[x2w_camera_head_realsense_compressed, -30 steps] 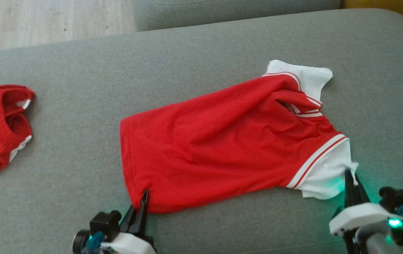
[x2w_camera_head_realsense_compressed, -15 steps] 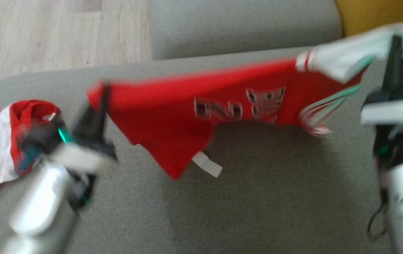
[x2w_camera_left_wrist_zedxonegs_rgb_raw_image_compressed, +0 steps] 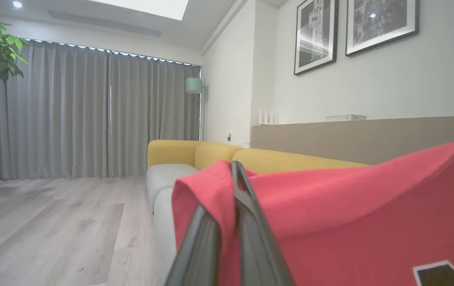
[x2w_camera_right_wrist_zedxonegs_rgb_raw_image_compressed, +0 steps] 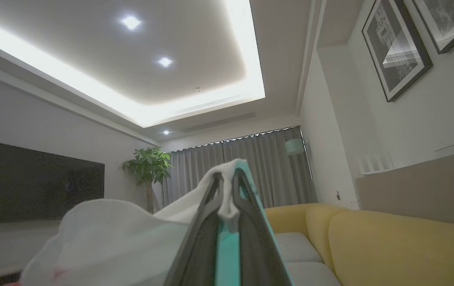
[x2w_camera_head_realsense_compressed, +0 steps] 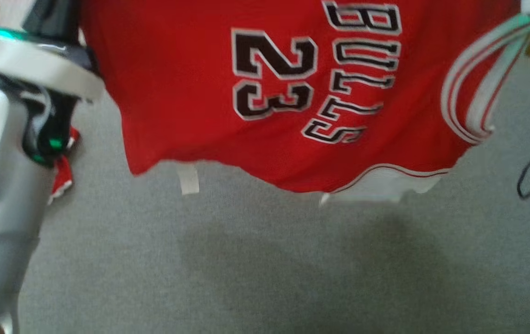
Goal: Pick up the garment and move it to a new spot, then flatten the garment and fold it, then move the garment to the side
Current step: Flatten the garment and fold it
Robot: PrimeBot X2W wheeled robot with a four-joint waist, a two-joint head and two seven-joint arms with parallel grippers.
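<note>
Aloft, both end effectors [x2w_camera_left_wrist_zedxonegs_rgb_raw_image_compressed: 235,178] [x2w_camera_right_wrist_zedxonegs_rgb_raw_image_compressed: 227,180] pinch the garment [x2w_camera_head_realsense_compressed: 176,93].

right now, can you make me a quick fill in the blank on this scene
The jersey bears the number ____.
The left hand is shut on its ____ cloth.
The right hand is shut on its ____ cloth.
Along the wall stands a ____ sofa.
Missing words: 23; red; white; yellow.
</note>
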